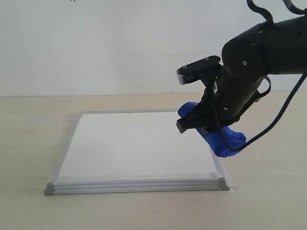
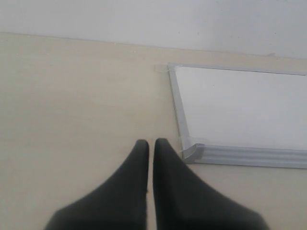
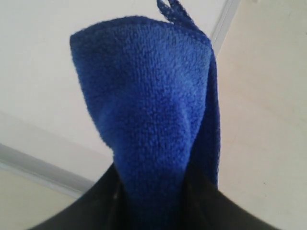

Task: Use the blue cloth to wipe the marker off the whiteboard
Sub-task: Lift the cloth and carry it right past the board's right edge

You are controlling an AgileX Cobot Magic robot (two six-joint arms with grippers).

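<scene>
The right arm bends down from the upper right, wrist tilted toward the whiteboard (image 1: 134,148); the right gripper (image 1: 197,123) is clenched on the blue cloth (image 1: 225,141), which hangs folded across the board's right frame, partly over the white surface, partly past it; whether it touches, I cannot tell; the left gripper (image 2: 150,153), fingers pressed together, sits over the table (image 1: 29,143) just beside the board's left corner.

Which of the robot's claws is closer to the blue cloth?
Right. The right gripper clamps the blue cloth above one edge of the whiteboard. The left gripper sits off the board by a corner, away from the cloth.
</scene>
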